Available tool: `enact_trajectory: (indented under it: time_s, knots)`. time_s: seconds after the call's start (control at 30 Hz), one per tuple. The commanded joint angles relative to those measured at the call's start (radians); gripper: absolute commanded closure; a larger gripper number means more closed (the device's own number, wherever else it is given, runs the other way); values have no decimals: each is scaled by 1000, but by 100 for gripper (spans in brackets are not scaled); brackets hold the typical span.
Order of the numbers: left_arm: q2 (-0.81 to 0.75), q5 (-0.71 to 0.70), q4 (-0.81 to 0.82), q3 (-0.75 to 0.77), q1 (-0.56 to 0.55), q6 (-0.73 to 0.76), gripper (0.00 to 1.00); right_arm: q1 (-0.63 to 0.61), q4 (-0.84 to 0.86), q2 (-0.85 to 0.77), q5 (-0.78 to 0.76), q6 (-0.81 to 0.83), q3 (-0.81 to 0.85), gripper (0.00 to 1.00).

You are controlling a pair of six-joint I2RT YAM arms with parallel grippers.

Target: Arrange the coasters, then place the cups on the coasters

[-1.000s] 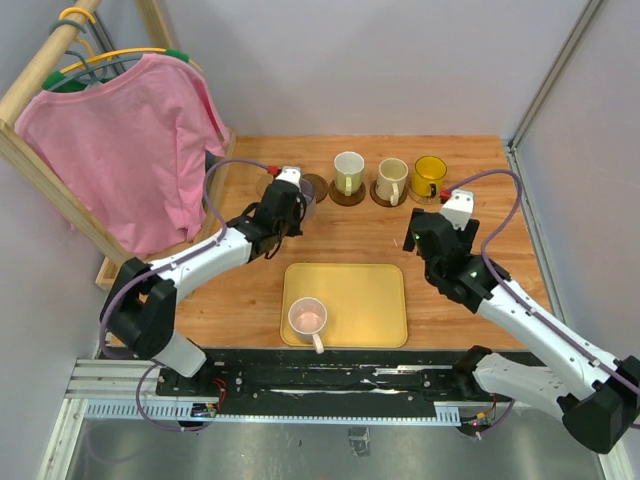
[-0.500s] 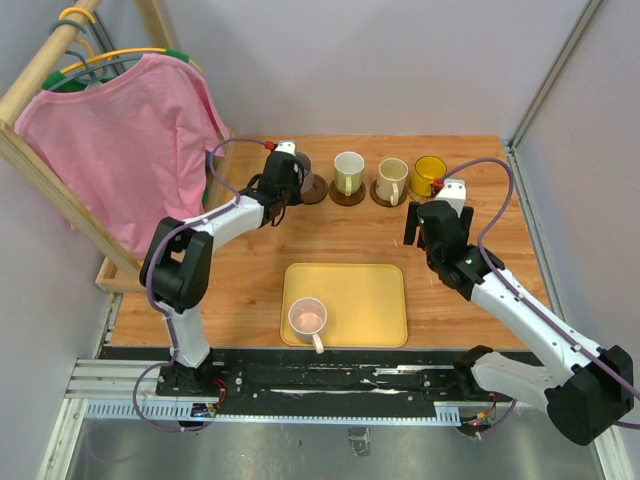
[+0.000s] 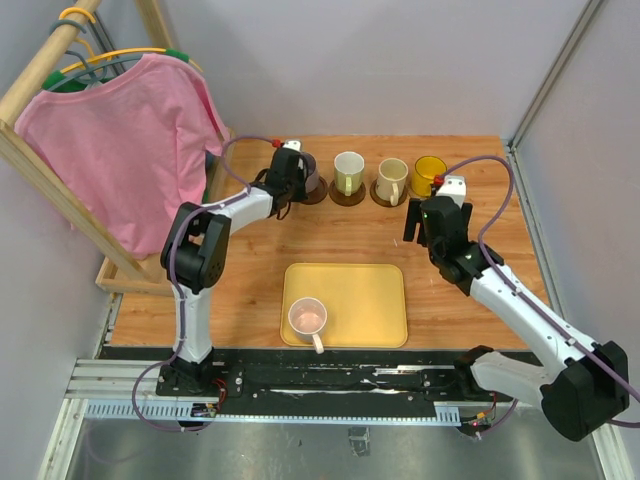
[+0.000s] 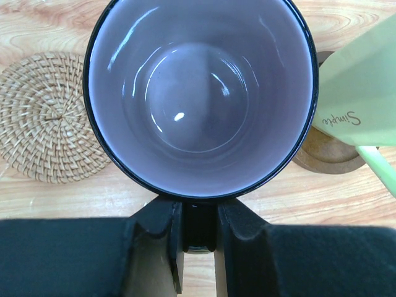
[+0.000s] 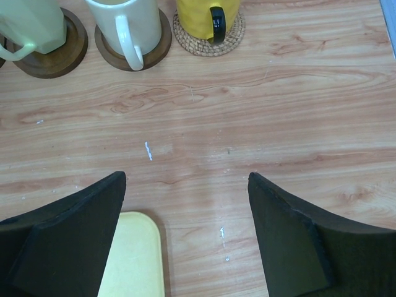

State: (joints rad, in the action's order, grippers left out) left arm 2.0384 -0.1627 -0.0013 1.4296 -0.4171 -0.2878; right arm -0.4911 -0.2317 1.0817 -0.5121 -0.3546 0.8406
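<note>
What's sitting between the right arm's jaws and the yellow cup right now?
Nothing. In the right wrist view, only bare wooden table separates the open jaws from the yellow cup on its woven coaster.

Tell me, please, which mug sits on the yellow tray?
The pale pink mug, alone on the yellow rectangular tray; the other four line up farther back.
</note>
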Motion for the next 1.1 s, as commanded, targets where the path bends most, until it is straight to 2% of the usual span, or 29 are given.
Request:
enact_trajectory:
  time_s: [0.0, 0.4, 0.77, 1.07]
  knots:
    - [25, 29, 63, 93, 8, 19, 99, 25, 19, 14, 27, -5, 22, 19]
    - [98, 47, -41, 176, 7, 34, 99, 32, 29, 41, 56, -29, 18, 19]
    - [80, 37, -107, 161, -8, 31, 99, 34, 38, 55, 109, -44, 20, 19]
    - [48, -31, -161, 167, -33, 42, 99, 34, 37, 60, 131, -55, 19, 19]
